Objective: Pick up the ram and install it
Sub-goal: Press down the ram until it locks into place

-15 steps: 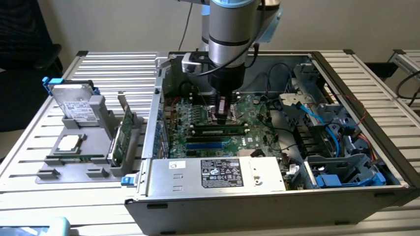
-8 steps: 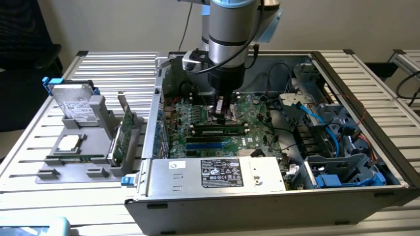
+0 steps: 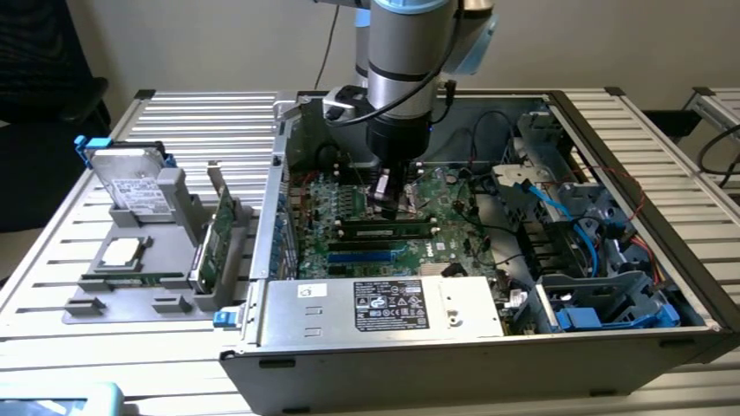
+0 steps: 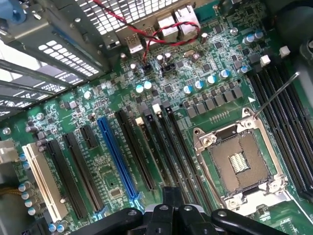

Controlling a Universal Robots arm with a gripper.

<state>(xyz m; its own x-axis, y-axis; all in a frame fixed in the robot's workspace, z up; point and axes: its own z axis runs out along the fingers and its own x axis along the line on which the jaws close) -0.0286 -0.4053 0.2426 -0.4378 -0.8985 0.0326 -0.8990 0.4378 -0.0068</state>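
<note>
The ram [image 3: 387,231], a long green stick with black chips, stands on edge in a black slot on the motherboard [image 3: 445,195] inside the open computer case. My gripper [image 3: 387,206] hangs straight down over the ram's middle, its tips just above the top edge; I cannot tell whether they touch. In the wrist view the gripper [image 4: 171,198] is shut, with the black fingers [image 4: 193,215] pressed together over the long black slots [image 4: 168,147] beside the CPU socket [image 4: 237,164].
A grey holder tray [image 3: 87,308] at the exterior view's left carries a hard drive [image 3: 127,182], a chip [image 3: 121,253], another green stick [image 3: 133,279] and an upright expansion card [image 3: 220,230]. The power supply [image 3: 382,305] and case walls [image 3: 277,173] hem in the board. Blue cables [image 3: 555,204] run on the right.
</note>
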